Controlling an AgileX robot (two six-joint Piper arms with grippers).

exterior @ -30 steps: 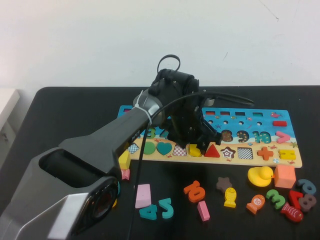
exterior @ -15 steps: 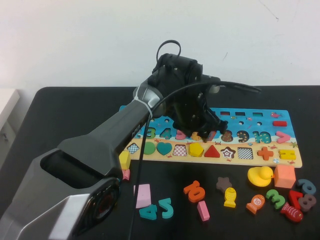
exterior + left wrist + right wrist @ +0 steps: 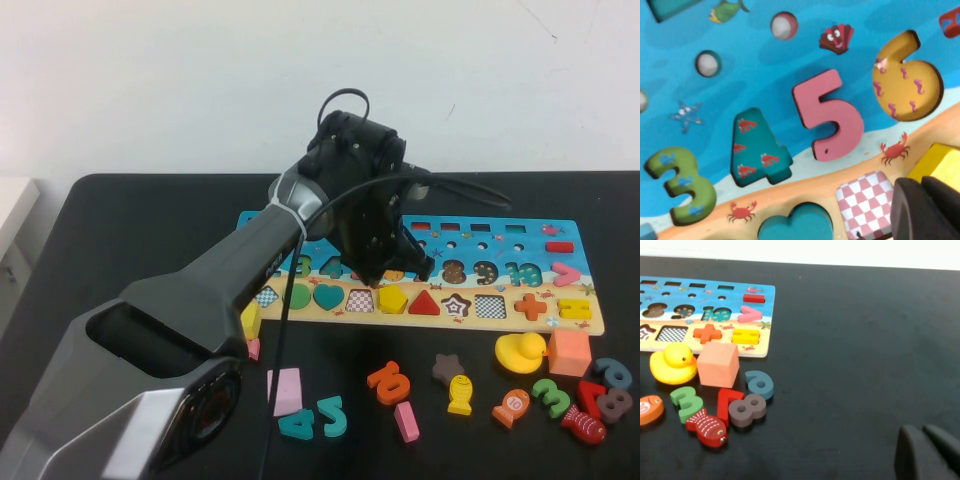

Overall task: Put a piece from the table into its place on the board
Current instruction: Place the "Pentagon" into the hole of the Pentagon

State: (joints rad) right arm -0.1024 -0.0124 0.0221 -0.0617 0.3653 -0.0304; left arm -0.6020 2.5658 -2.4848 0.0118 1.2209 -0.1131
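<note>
The yellow pentagon piece (image 3: 392,299) lies flat in its slot in the sandy strip of the board (image 3: 520,240), between a checkered square slot and a red triangle. My left gripper (image 3: 386,268) hovers over the number row just behind it, shut and empty. In the left wrist view its fingertips (image 3: 922,200) sit beside the pentagon (image 3: 940,162), over the board (image 3: 765,50). My right gripper (image 3: 926,450) is shut and empty, low over the bare table (image 3: 865,330), to the right of the board; the high view does not show it.
Loose pieces lie in front of the board: a yellow duck (image 3: 521,351), an orange cube (image 3: 568,352), a yellow cube (image 3: 248,320), a pink block (image 3: 286,391), an orange 10 (image 3: 388,381), fish and several numbers. The left arm (image 3: 200,300) spans the table's left.
My left gripper has risen from the pentagon's slot and drawn back over the number row. The pentagon stays in its slot.
</note>
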